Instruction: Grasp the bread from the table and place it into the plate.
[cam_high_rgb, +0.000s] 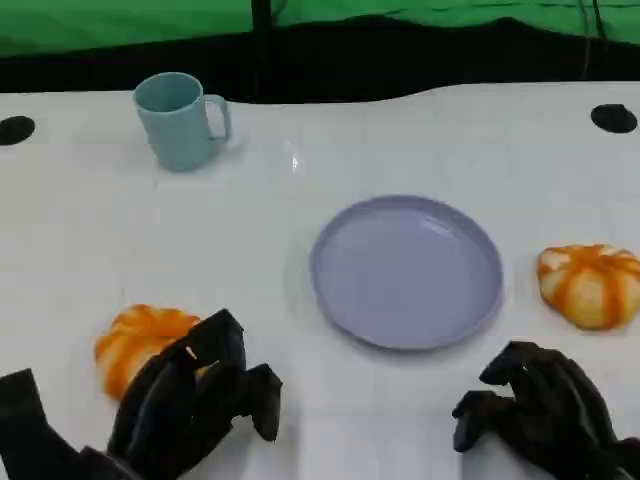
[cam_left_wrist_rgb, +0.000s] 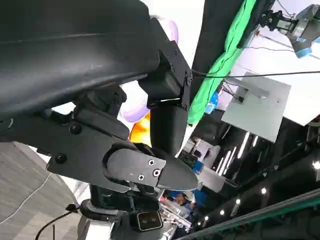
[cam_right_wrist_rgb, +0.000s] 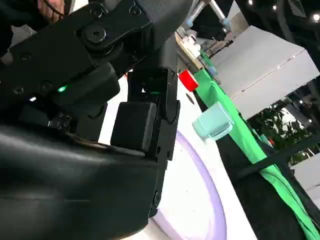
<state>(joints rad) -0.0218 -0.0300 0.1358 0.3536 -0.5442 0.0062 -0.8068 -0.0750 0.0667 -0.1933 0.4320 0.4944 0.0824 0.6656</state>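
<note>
An orange-and-white bread lies on the white table at the near left. My left hand is right beside it, fingers closed and bent down over its near right edge, and nothing is lifted. In the left wrist view a patch of the other bread shows past my black fingers. The lavender plate sits bare at the table's middle. A second orange bread lies to the right of the plate. My right hand rests near the front edge with its fingers curled in, holding nothing.
A light blue mug stands at the back left, also seen as the mug beyond the plate rim in the right wrist view. Black round holes mark the table's far corners. A green cloth hangs behind.
</note>
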